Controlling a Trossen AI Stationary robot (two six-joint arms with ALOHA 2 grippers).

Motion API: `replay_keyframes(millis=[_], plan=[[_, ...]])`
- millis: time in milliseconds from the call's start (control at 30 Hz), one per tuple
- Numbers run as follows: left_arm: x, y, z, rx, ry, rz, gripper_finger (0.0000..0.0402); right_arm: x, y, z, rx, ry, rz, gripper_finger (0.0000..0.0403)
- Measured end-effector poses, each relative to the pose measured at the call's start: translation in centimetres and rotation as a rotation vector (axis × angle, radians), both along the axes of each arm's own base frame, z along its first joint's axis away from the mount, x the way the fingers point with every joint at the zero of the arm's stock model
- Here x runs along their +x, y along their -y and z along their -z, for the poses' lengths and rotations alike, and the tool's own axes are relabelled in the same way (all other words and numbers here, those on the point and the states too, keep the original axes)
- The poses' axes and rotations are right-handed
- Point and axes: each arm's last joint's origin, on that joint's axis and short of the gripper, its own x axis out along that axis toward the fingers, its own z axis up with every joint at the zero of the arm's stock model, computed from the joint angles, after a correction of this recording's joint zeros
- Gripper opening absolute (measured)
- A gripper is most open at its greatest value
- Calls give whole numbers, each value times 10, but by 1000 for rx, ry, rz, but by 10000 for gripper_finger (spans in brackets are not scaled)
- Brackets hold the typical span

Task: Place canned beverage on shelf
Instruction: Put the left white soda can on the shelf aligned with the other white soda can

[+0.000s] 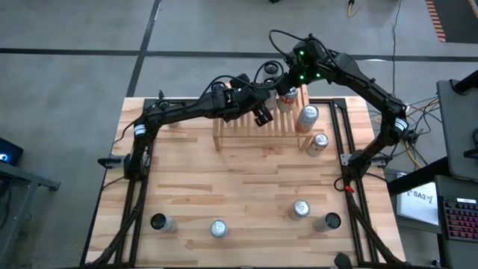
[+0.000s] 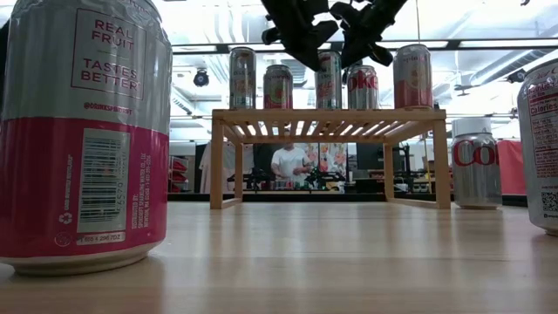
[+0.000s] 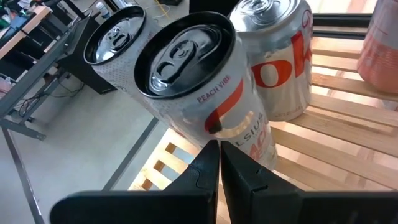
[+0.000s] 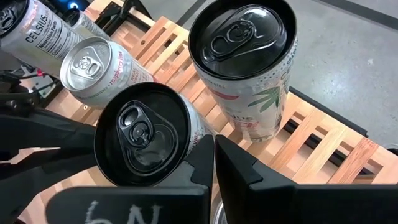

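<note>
6 cans already stand on the shelf (image 2: 330,114); others wait on the table (image 1: 246,187) beside and before it. Left gripper (image 1: 261,116) and right gripper (image 1: 286,91) hover above the shelf, closed and empty.

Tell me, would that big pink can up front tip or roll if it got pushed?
The pink can stands upright on a flat base, so a low push would probably slide it. Tall and smooth-sided, a high push might topple it, and then it would likely roll across the table.

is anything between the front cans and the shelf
Nothing on the table lies between the front cans and the shelf. Six cans already stand on it, with the left gripper and right gripper overhead.
</note>
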Motion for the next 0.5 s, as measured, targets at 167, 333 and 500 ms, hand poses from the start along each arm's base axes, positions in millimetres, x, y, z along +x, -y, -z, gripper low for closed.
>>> replay_keyframes(millis=[167, 333, 500], plan=[[1, -1, -2, 2, 26, -2, 0, 0, 0, 0, 0, 0, 0, 9], [1, -1, -2, 2, 29, -1, 0, 0, -1, 0, -1, 1, -10, 9], [2, 0, -2, -14, 38, 23, 0, 0, -1, 0, 6, 7, -19, 9]])
